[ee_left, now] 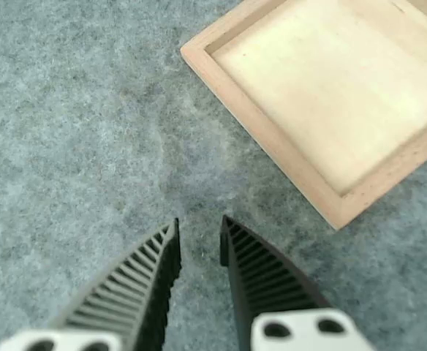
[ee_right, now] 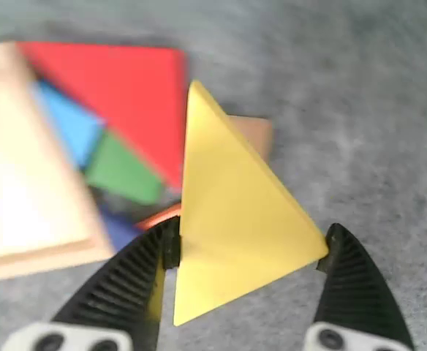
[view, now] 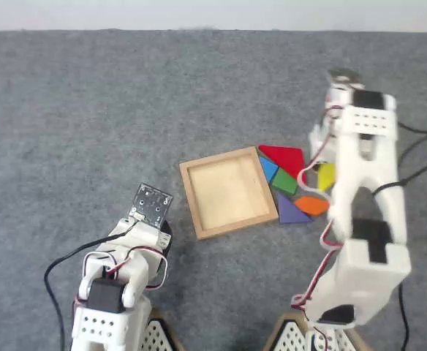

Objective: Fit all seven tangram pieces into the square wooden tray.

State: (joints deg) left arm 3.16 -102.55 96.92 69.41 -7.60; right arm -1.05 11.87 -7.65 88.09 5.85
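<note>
Since the right gripper (ee_right: 252, 245) is clenched on the yellow triangle (ee_right: 235, 212), pinching it by its edges with the flat face turned up toward the wrist, the step in hand looks like the carry into the tray (view: 191, 201). To do it well, the triangle should rise high enough to pass the tray's right wall, stay level, and come down flat with its long edge along a tray wall and its square corner toward the middle, so room is left for the other pieces. Whether it already hangs free of the bench (view: 89, 110) I cannot tell. The tray lies empty near the middle of the bench. Crowded against its right wall are the red triangle (view: 283, 157), blue piece (view: 267, 170) and green piece (view: 284, 181), with the purple triangle (view: 290, 210) and orange piece (view: 312, 205) by its near right corner. A low pass could knock them. The left gripper (ee_left: 199, 227) hangs slightly parted and empty over bare bench off the tray's near left corner, out of the way.
</note>
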